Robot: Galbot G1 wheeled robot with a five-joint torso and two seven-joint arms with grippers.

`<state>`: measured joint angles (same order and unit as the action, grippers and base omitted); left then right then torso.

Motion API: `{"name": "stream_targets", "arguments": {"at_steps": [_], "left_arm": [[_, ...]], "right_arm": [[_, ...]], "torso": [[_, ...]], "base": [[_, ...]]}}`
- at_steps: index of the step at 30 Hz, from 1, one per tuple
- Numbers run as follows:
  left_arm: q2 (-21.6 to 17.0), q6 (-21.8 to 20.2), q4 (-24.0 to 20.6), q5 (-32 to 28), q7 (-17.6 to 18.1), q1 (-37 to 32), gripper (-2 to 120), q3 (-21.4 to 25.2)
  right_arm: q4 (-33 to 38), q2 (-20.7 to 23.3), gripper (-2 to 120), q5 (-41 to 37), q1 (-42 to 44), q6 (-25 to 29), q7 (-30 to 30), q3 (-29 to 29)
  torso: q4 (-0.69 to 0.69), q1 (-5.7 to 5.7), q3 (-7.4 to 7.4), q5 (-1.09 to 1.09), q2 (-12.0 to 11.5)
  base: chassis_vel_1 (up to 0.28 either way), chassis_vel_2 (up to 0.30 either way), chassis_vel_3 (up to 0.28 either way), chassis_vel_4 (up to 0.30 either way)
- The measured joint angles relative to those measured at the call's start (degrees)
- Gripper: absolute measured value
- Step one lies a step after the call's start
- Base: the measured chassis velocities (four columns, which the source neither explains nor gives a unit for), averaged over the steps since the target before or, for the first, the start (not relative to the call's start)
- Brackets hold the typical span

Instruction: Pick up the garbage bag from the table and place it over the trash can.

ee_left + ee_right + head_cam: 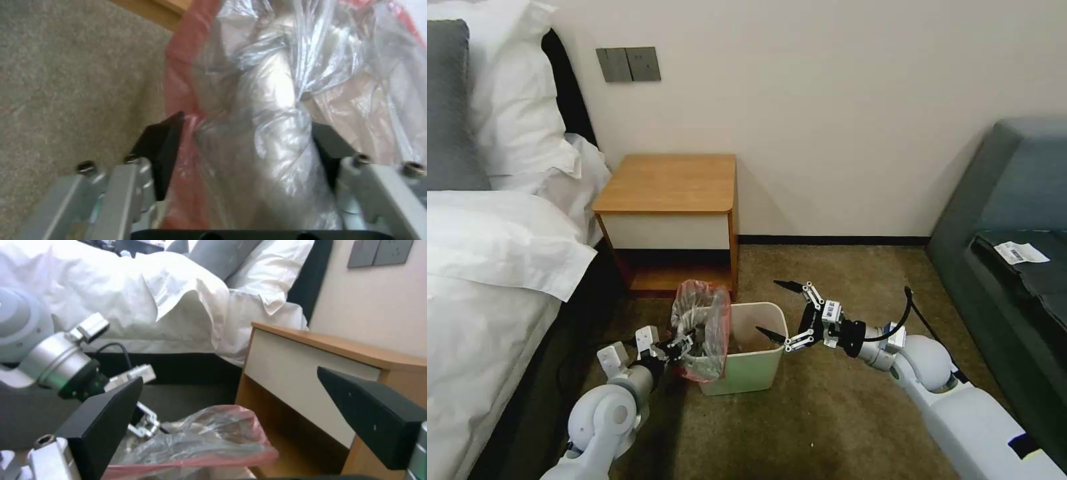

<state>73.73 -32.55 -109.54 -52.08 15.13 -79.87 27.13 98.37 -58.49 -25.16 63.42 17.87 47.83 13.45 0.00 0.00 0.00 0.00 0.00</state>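
Plastic fills the space between the left claw's (684, 345) black pads (161, 151): crinkled clear-grey film with a red-pink edge, bunched thickly, with one pad on each side of the wad, and this claw is still closing on the garbage bag (699, 328). From the head view that claw sits low over the carpet, just beside the left wall of the trash can (746, 363), and the bag rises from it as a loose, puffed loop draped over the can's left rim, the pink rim arching above the claw and hanging down the can's outer side. The rest of the can's mouth, on the side away from this claw, is uncovered, and its cream inside shows. Across the can, the right claw (774, 308) hovers with its two black-tipped fingers spread wide apart and nothing between them; its lower fingertip is at the can's right rim and the upper one is raised above and behind it. In the right wrist view the bag (204, 436) lies ahead of and below these spread pads, with the left claw (149, 421) closing on it from the far side. Beyond both claws stands the table (670, 183), its wooden top bare, against the wall. The bed (487, 267) with white linen runs along the left claw's outer side.
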Motion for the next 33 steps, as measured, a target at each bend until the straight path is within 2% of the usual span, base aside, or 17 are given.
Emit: {"name": "stream_targets", "arguments": {"at_steps": [2,3,6,7,10,14,22,25,27,28,29,30,33], "left_arm": [[0.1,0.1,0.6,0.3,0.0,0.1,46,-0.4],[0.1,0.1,0.6,0.3,0.0,0.1,46,-0.4],[0.2,0.2,1.1,0.7,-0.4,0.2,33,-0.8],[0.2,0.2,1.1,0.7,-0.4,0.2,33,-0.8],[0.4,0.3,1.4,1.2,-0.6,0.4,16,-1.3],[0.6,0.5,1.6,1.9,-0.6,0.4,11,-1.5],[0.9,2.4,1.2,3.5,-0.2,-0.1,11,-1.6],[1.7,5.0,-0.1,5.0,0.7,-1.3,10,-1.1],[1.9,5.6,-0.5,5.3,0.8,-1.6,9,-1.0],[2.2,7.1,-1.6,6.3,0.8,-2.3,8,-0.7],[2.2,7.1,-1.6,6.3,0.8,-2.3,8,-0.7],[2.5,8.7,-3.0,7.8,0.6,-3.1,8,-0.6],[2.7,10.8,-4.5,10.4,-0.1,-4.3,8,-0.7]], "right_arm": [[0.3,0.1,100,-0.2,0.3,0.0,0.0,0.2],[0.3,0.1,100,-0.2,0.3,0.0,0.0,0.2],[0.8,0.3,100,-0.4,0.6,0.0,0.0,0.7],[0.8,0.3,100,-0.4,0.6,0.0,0.0,0.7],[1.1,0.6,100,-0.7,0.8,0.0,0.0,1.1],[1.1,0.7,100,-0.7,0.9,0.0,-0.1,1.3],[1.3,0.5,100,-0.7,1.0,0.2,-0.8,1.3],[1.9,-0.1,100,0.1,1.2,1.3,-6.2,0.3],[2.1,-0.2,100,0.5,1.2,1.6,-7.8,0.1],[2.6,-0.7,100,1.6,1.4,2.1,-13.1,-0.9],[2.6,-0.7,100,1.6,1.4,2.1,-13.1,-0.9],[3.2,-1.4,100,2.2,1.6,2.3,-17.5,-1.7],[3.6,-2.4,100,3.0,1.8,2.4,-20.8,-2.5]], "torso": [[0.01,0.0,0.0,0.0,0.0],[0.01,0.0,0.0,0.0,0.0],[0.01,0.0,-0.01,0.04,0.0],[0.01,0.0,-0.01,0.04,0.0],[0.01,-0.01,-0.02,0.04,0.0],[0.02,0.0,-0.02,0.04,0.0],[0.0,-0.01,0.0,-0.01,0.0],[-0.02,0.0,0.02,-0.06,0.0],[-0.02,0.0,0.03,-0.07,0.0],[-0.02,0.0,0.03,-0.06,0.0],[-0.02,0.0,0.03,-0.06,0.0],[-0.02,0.0,0.02,-0.04,0.0],[-0.01,0.01,0.02,-0.05,0.0]], "base": [[0.0,0.0,0.0,0.0],[0.0,0.0,0.0,0.0],[0.0,0.0,0.0,0.0],[0.0,0.0,0.0,0.0],[0.0,0.0,0.0,0.0],[0.0,0.0,0.0,0.0],[0.0,0.0,0.0,0.0],[0.0,0.0,0.0,0.0],[0.0,0.0,0.0,0.0],[0.0,0.0,0.0,0.0],[0.0,0.0,0.0,0.0],[0.0,0.0,0.0,0.0],[0.0,0.0,0.0,0.0]]}}
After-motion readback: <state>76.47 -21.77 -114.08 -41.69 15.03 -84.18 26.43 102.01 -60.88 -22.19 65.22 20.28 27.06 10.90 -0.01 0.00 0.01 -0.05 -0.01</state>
